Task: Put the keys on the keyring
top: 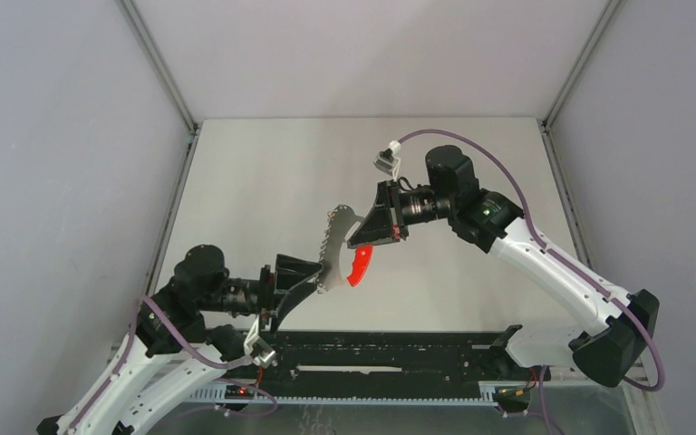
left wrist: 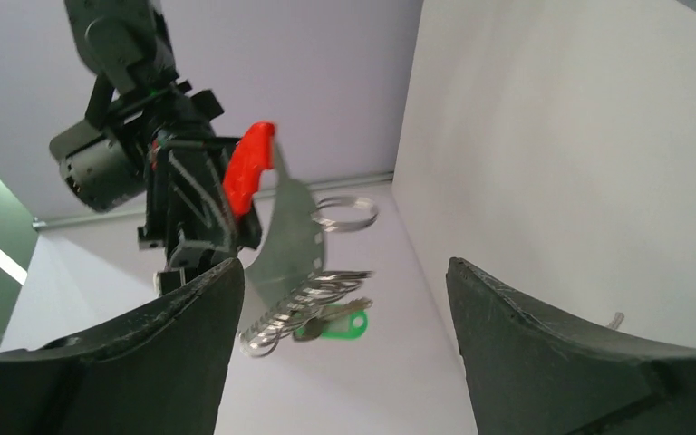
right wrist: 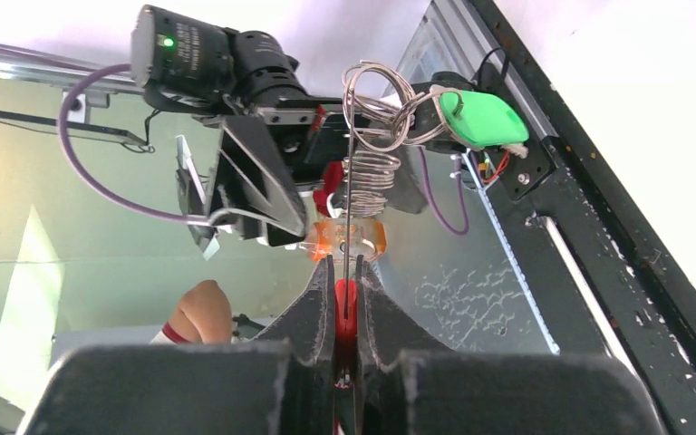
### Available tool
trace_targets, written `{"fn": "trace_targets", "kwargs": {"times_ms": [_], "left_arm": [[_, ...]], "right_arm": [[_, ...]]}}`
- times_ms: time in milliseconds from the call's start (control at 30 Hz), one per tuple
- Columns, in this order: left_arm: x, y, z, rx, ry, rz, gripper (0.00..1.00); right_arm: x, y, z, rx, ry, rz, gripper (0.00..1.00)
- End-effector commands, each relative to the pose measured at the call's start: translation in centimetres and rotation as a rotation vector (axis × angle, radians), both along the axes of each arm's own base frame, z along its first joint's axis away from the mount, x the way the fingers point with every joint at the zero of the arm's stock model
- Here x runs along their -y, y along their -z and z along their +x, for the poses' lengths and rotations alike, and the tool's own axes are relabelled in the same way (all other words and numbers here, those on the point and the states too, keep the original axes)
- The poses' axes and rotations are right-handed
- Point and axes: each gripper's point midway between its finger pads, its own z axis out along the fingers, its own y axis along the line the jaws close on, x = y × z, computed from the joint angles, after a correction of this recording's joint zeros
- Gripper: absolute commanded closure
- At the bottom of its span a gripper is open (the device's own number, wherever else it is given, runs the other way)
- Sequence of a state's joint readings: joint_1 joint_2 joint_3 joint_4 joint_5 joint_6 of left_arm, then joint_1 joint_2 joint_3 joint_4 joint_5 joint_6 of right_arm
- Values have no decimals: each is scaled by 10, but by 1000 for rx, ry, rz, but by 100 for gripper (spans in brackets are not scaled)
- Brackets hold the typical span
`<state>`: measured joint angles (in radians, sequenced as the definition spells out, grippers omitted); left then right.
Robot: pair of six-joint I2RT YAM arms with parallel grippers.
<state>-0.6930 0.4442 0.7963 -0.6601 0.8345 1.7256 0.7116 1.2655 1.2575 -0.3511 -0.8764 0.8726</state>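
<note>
The keyring [top: 337, 243], a grey curved plate with wire loops and a red section [top: 360, 265], hangs above the table. My right gripper [top: 367, 237] is shut on it; in the right wrist view the fingertips [right wrist: 345, 265] pinch the red section [right wrist: 345, 308]. The green-headed key [right wrist: 480, 118] hangs among the wire loops [right wrist: 372, 172]. The orange-headed key [right wrist: 346, 240] sits against the ring just past the fingertips. My left gripper [top: 313, 281] is open at the keyring's lower end. In its own view its jaws [left wrist: 344, 272] stand wide, with the loops [left wrist: 299, 304] and green key [left wrist: 335, 324] beyond them, untouched.
A black rail [top: 390, 349] runs along the table's near edge between the arm bases. Grey walls close in the left [top: 63, 181], back and right sides. A person's arm [right wrist: 204, 313] shows outside the enclosure in the right wrist view.
</note>
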Motion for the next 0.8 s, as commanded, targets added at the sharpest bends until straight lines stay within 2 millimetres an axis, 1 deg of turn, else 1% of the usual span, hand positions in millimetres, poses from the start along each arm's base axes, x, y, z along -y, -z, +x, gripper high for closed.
{"fn": "trace_targets", "kwargs": {"times_ms": [0, 133, 200, 333, 400, 467, 600, 767], "left_arm": [[11, 11, -6, 141, 100, 20, 15], [14, 2, -10, 142, 117, -3, 24], [16, 1, -10, 142, 116, -16, 29], [18, -5, -9, 157, 110, -63, 42], [19, -6, -9, 152, 104, -77, 49], [18, -7, -9, 152, 97, -87, 54], [18, -5, -4, 163, 72, -81, 59], [17, -11, -3, 181, 63, -101, 75]], "right_arm": [[-2, -23, -4, 19, -36, 73, 100], [-5, -18, -4, 10, -35, 62, 100], [-7, -18, -5, 8, -41, 60, 100], [-11, -13, -7, 1, -52, 49, 100], [-12, -11, -8, 0, -53, 42, 100], [-12, -11, -9, 0, -54, 40, 100], [-12, -8, -11, -1, -58, 31, 100], [-12, -2, -13, -11, -62, 10, 100]]}}
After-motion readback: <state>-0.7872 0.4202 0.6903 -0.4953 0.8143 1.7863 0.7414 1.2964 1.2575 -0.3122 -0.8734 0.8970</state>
